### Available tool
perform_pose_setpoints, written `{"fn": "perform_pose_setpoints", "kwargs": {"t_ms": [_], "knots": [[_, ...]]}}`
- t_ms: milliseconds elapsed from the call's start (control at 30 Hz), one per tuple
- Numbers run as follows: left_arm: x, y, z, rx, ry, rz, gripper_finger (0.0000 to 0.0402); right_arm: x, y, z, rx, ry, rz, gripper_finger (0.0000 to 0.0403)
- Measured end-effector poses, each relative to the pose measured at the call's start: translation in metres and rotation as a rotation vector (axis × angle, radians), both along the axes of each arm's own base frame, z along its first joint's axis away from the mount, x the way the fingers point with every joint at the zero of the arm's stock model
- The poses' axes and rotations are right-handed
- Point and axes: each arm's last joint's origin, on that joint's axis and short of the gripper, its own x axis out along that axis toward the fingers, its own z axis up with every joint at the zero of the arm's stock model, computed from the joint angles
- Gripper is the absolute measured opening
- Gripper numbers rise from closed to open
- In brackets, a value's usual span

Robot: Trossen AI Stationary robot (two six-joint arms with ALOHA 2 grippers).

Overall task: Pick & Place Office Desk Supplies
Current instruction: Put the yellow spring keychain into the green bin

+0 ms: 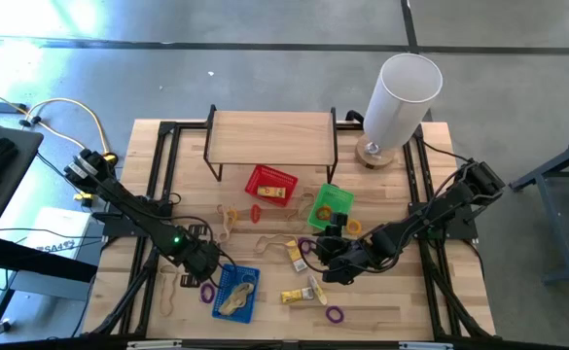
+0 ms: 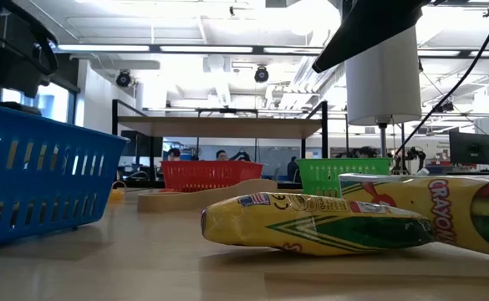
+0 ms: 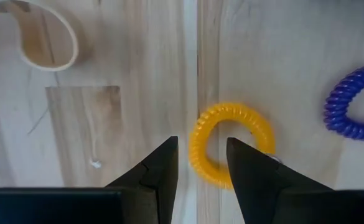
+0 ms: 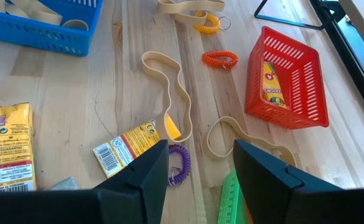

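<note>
Supplies scattered over a pale wood-plank table [image 1: 381,301]: ribbed coiled plastic loops, flat tan rubber bands, glossy yellow crayon packs. Left wrist view shows a yellow coil loop [image 3: 230,145] flat on the wood, a purple coil [image 3: 354,102] near it, a tan band [image 3: 45,34] well apart. Left gripper [image 3: 201,163] sits low over the yellow loop, fingers apart, one finger tip inside the ring and one outside, straddling its edge, not clamped. From above, left arm runs diagonally from the table's left edge to just left of the blue basket [image 1: 235,292], a slotted plastic tray holding tan bands. Right gripper [image 4: 200,163] hovers fingers spread, nothing between them, above a purple coil loop [image 4: 179,164] that lies just beside a crumpled yellow pack [image 4: 127,147]. From above, right arm reaches in from the right edge, gripper [image 1: 325,261] low near table centre below the green basket [image 1: 329,204]. Red basket [image 4: 285,78], lattice walls, sits upright with a crayon pack [image 4: 272,87] inside. An orange coil [image 4: 219,60] and a long wavy tan band [image 4: 168,90] lie on open wood between the baskets. Another pack [image 4: 7,145] flat near the blue basket. Low view: dented crayon pack [image 2: 315,221] in foreground. White cylinder [image 1: 399,95], smooth, on a round wood base at the far right corner, beside a wood-topped black-framed shelf [image 1: 270,136]
</note>
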Motion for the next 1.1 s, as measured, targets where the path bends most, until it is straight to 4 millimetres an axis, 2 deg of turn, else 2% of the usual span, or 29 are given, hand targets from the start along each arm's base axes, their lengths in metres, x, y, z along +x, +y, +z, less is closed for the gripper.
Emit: {"fn": "perform_pose_setpoints", "kwargs": {"t_ms": [367,467,633,767,967,1100], "knots": [[-0.011,0.008,-0.023,-0.009,0.012,0.077,0.0121,0.0,0.0,0.0,-0.001,0.001,0.0,0.0168],[-0.014,0.009,-0.025,0.001,0.016,0.072,0.0095,0.0,0.0,0.0,-0.001,0.001,0.0,0.0168],[-0.016,0.005,-0.026,0.015,-0.005,0.054,0.0024,0.0,0.0,0.0,0.0,0.001,0.001,0.0168],[-0.016,0.003,-0.026,0.01,-0.016,0.046,0.0011,0.0,0.0,0.0,0.0,0.001,0.001,0.0168],[-0.008,-0.004,-0.012,0.018,-0.041,0.037,0.0005,0.0,0.0,0.0,-0.001,0.001,0.001,0.0168],[0.001,-0.011,0.009,0.028,-0.079,0.004,0.0003,0.0,0.0,0.0,-0.001,0.001,0.001,0.0168]]}}
